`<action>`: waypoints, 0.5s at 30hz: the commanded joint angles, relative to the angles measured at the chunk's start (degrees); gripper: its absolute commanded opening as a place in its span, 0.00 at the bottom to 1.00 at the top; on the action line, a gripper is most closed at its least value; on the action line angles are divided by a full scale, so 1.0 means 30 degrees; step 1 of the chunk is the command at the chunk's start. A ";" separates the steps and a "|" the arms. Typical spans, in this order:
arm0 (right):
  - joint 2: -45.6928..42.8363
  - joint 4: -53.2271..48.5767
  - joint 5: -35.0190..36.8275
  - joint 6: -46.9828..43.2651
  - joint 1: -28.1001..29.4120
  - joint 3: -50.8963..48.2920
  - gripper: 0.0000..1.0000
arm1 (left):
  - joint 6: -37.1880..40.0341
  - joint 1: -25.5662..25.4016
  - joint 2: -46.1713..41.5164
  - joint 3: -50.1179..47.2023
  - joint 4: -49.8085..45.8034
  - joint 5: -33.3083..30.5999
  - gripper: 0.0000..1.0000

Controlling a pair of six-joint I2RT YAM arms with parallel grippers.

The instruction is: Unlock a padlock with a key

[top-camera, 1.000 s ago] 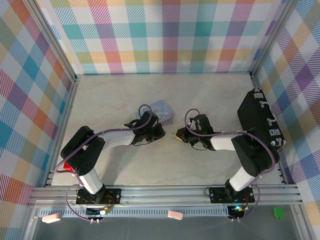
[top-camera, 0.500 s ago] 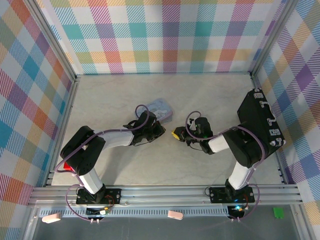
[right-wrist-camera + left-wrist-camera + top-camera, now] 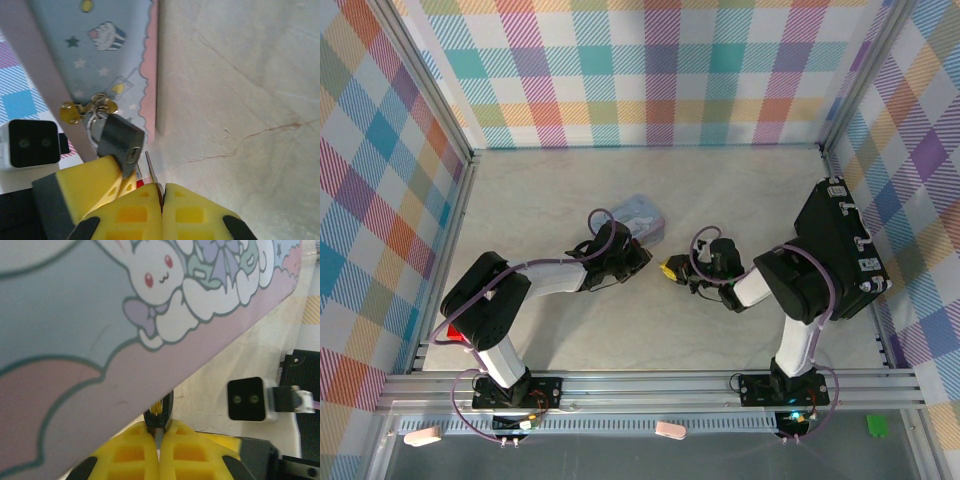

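The dark grey padlock [image 3: 120, 142] hangs by its thin shackle from the gold clasp of the pastel-blue cartoon tin [image 3: 107, 65]. My left gripper [image 3: 159, 427] is shut beside the padlock body [image 3: 161, 412] right under the tin [image 3: 100, 340]. Its yellow fingers [image 3: 87, 185] are next to the lock, with the keyhole turned toward my right gripper [image 3: 162, 189]. That gripper is shut on the slim key [image 3: 151, 167], whose blade tip sits just right of the keyhole, outside it. In the top view the left gripper [image 3: 638, 258] and right gripper [image 3: 670, 268] nearly meet beside the tin [image 3: 642, 213].
A black case [image 3: 840, 248] stands against the right wall, close to the right arm's elbow. Plaid walls close in the marble table [image 3: 720, 190] on three sides. A metal rail [image 3: 650, 385] runs along the near edge.
The right arm folded and its gripper crept left toward the left gripper, bringing the key to the padlock. The tin and left gripper shifted slightly away from the near edge.
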 commanded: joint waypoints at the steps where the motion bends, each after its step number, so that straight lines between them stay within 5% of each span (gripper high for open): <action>1: 0.1276 0.2967 -0.0528 0.1345 0.0156 -0.0213 0.00 | -0.0299 0.0273 0.0166 0.0213 0.1321 0.0292 0.01; 15: 0.3794 0.7030 -0.0376 0.3560 0.0127 -0.0314 0.00 | -0.0419 0.0749 0.0289 0.0287 0.1464 0.0203 0.01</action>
